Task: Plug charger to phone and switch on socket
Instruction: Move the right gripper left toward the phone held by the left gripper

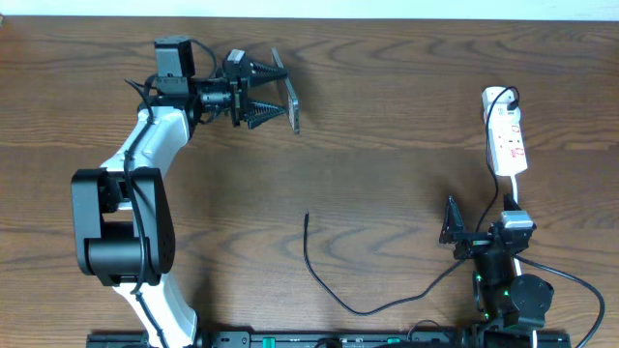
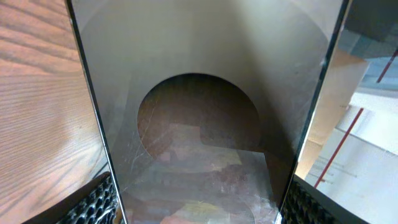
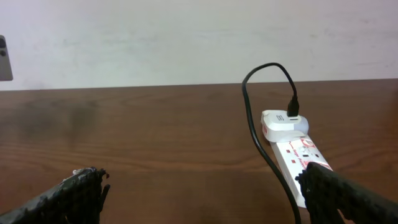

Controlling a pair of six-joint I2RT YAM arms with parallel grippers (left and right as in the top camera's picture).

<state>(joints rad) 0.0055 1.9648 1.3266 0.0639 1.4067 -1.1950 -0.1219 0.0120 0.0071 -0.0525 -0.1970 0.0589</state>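
Observation:
My left gripper [image 1: 279, 92] is shut on the phone [image 1: 291, 101] and holds it on edge above the table toward the far edge, just left of the middle. In the left wrist view the phone's glossy face [image 2: 199, 124] fills the space between my left gripper's fingers [image 2: 199, 214]. The charger's thin black cable [image 1: 334, 295] lies on the table, with its plug tip [image 1: 307, 217] free near the middle. The white socket [image 1: 506, 135] lies at the far right with a white adapter at its far end. My right gripper [image 1: 481, 232] is open and empty just short of the socket [image 3: 298, 155], which also shows in the right wrist view.
The charger cable [image 3: 264, 149] loops from the adapter [image 3: 280, 123] down the socket's left side. Both arm bases and a black rail [image 1: 319, 338] sit at the table's near edge. A pale wall stands beyond the far edge.

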